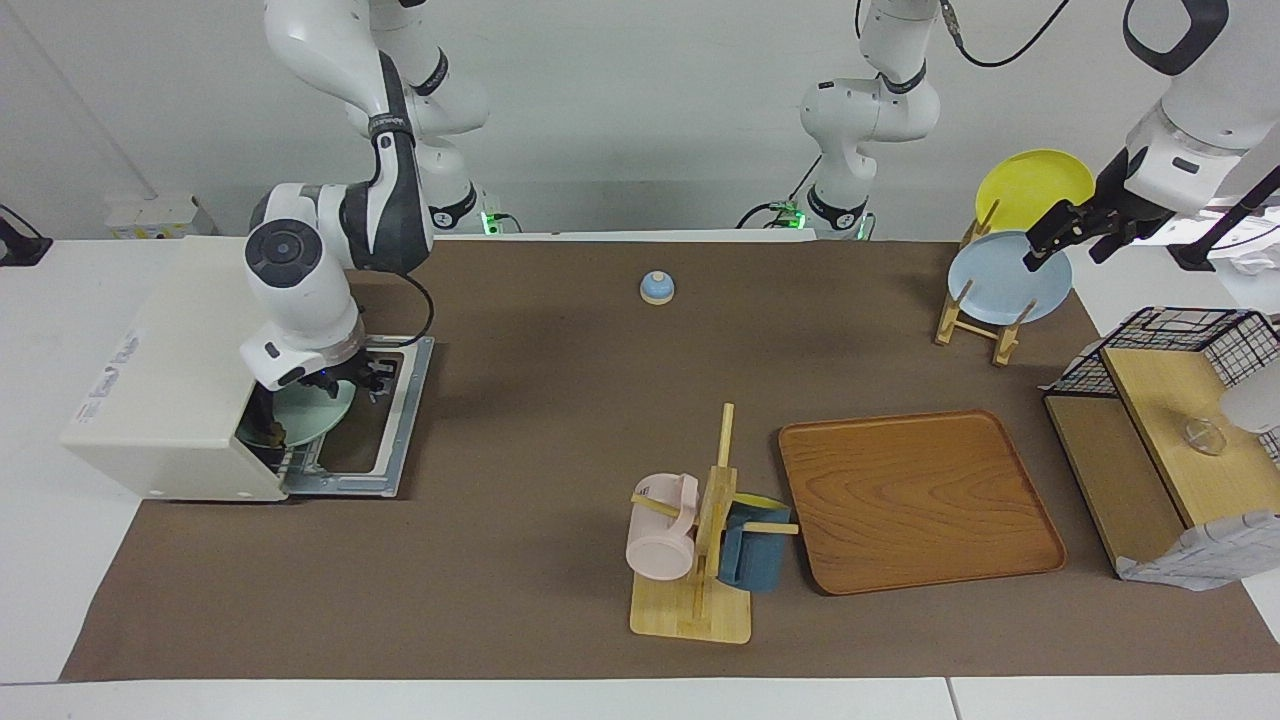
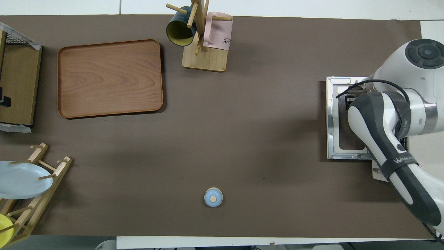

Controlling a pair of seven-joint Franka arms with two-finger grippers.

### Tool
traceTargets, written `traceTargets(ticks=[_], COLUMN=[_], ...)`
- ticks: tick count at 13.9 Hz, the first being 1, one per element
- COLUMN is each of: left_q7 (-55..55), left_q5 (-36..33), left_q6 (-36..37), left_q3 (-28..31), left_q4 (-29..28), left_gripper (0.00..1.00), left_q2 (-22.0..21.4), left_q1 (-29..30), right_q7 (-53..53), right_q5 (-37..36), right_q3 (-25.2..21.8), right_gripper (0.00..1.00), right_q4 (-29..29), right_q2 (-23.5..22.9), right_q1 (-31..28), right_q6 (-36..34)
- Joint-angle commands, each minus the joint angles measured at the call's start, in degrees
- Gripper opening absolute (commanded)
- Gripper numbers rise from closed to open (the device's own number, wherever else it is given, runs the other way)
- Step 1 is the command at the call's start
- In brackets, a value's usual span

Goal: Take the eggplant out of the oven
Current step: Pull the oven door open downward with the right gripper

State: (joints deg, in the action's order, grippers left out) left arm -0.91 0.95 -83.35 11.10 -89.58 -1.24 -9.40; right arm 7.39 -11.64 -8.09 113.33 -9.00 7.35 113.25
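The off-white oven [image 1: 170,350] stands at the right arm's end of the table, its door [image 1: 385,440] folded down flat on the mat. A pale green plate [image 1: 315,412] sits in the oven's mouth. A dark slender shape [image 1: 260,418] at the plate's inner edge looks like the eggplant, mostly hidden inside. My right gripper [image 1: 372,383] is low over the open door, right at the plate's outer rim, fingers apart and empty. In the overhead view it [image 2: 345,100] is over the door [image 2: 333,118]. My left gripper [image 1: 1060,235] waits raised over the plate rack.
A mug tree [image 1: 700,540] with a pink and a blue mug, a wooden tray [image 1: 915,500], a small blue bell [image 1: 657,287], a plate rack [image 1: 985,320] with blue and yellow plates, and a wire-basket shelf [image 1: 1170,420] stand on the brown mat.
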Motion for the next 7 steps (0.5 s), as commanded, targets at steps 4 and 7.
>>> traceTargets(ticks=[4,7], left_q7=[0.56,0.56], left_q5=[0.2,0.2], left_q6=[0.74,0.74], left_q3=[0.06,0.06], left_q4=[-0.6,-0.6], left_gripper=[1.0,1.0], left_q2=[-0.87,-0.79], left_q1=[0.17,0.17], right_q7=[-0.27,-2.11], right_q5=[-2.51,-2.77], right_q3=[0.45,0.62], right_gripper=[0.29,0.0], right_q4=[4.62,3.66], right_q2=[2.05,1.61], right_q1=[-0.49,0.38], right_q6=[4.44,4.18])
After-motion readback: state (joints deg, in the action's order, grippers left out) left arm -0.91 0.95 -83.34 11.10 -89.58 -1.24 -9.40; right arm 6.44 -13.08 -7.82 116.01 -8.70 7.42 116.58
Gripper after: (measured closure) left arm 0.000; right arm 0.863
